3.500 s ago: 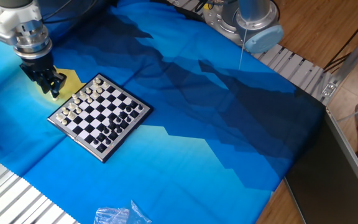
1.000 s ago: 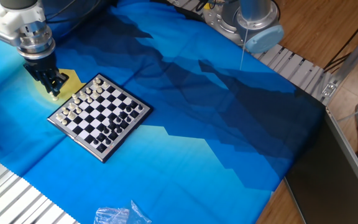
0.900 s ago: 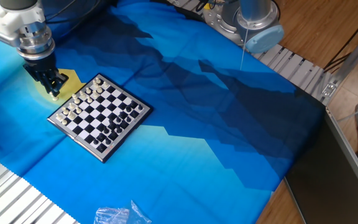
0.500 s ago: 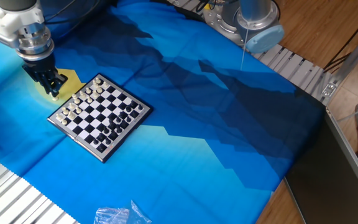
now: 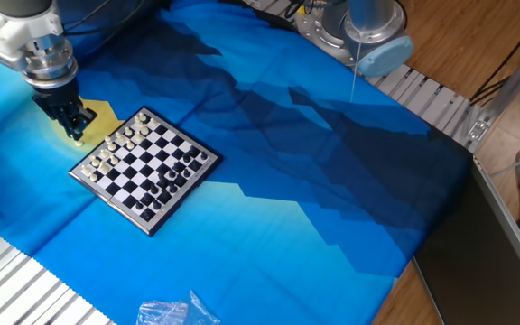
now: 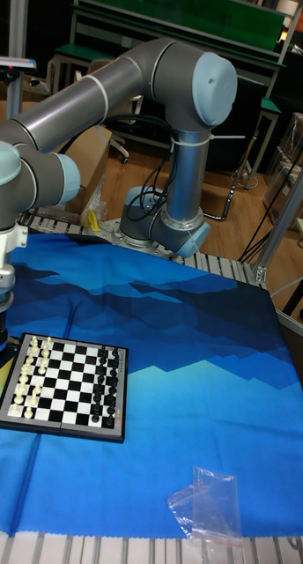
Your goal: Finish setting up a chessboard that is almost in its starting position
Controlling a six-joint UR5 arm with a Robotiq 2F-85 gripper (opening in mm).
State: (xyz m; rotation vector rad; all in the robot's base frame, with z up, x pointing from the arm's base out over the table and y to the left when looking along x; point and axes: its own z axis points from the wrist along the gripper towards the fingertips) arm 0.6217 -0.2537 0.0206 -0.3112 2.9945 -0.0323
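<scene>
Surface: blue cloth (image 5: pixel 314 208) w/ darker jagged pattern over a table; metal slats at near edge, workshop benches behind.
Near edge: crumpled clear plastic bag (image 5: pixel 171 312) on cloth, well apart from the board.
Chessboard (image 5: pixel 144 166): flat on cloth at left, set diagonal in fixed view. White pieces (image 5: pixel 116 152) along the side nearer the gripper, black pieces (image 5: pixel 177 176) along the opp. side. Too small to tell which piece is off its square.
Yellow patch (image 5: pixel 97 116): on cloth just beside the board's white-side corner, under the gripper.
Gripper (image 5: pixel 76 128): pointing down over the yellow patch, just beside the board rim, off the squares. Fingers dark & close together; can't tell if anything tiny is pinched, or if shut at all.
Arm (image 6: pixel 99 84): grey, base at far table edge, reaching round to the left.
Risk: pieces tiny & packed tight, so fingers coming down a bit off would prob. knock neighbours over. Board looks light; a sideways nudge on the rim could slide it on the cloth & throw off aim.
</scene>
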